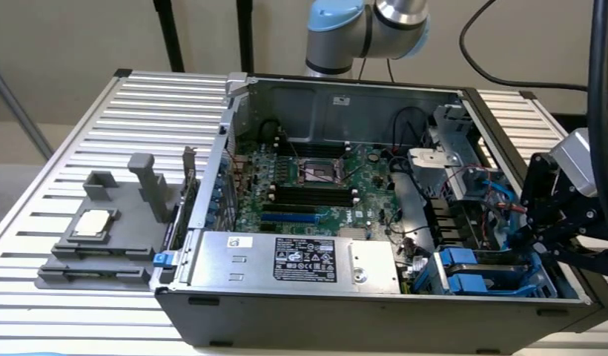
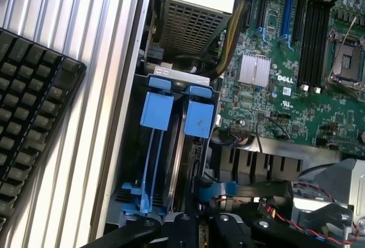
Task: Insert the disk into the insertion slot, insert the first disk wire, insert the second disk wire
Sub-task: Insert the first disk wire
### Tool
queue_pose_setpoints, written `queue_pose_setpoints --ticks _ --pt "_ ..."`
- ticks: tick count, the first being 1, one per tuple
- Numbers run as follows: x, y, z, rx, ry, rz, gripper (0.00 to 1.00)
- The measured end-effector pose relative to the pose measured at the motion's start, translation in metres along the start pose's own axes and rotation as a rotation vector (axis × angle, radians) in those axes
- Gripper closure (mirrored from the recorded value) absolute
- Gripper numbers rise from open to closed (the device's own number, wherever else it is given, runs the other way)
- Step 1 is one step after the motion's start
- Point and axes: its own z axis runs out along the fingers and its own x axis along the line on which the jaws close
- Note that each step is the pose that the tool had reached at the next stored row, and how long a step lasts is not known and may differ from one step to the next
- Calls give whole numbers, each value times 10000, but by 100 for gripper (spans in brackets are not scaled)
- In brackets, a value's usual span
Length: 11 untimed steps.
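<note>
Gripper (image 2: 203,228) hung at one end of the insertion slot (image 2: 171,72), where the disk (image 2: 199,120) sat down in its blue carrier; whether it gripped anything couldn't be told. A blue wire (image 2: 219,189) lay just beside the gripper, crossing toward the disk. Motherboard (image 2: 296,60) ran alongside the slot, and a keyboard (image 2: 34,117) lay outside the case.

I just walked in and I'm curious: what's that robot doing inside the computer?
A robot arm is working inside an open desktop computer case that lies on a slatted table. Its hand is down at one end of the drive cage, the grey metal holder with bright blue tabs. Right beside the hand is a blue cable. I can't tell from here whether the hard drive sits fully in the cage.
</note>
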Motion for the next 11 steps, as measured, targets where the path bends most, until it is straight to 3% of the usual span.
queue_pose_setpoints --ticks 4,7,11 --pt "-19 92 -11 -35 -7 -12 84" --pt "-30 167 -5 -98 -18 -2 84" --pt "-30 173 3 -135 -28 144 84"
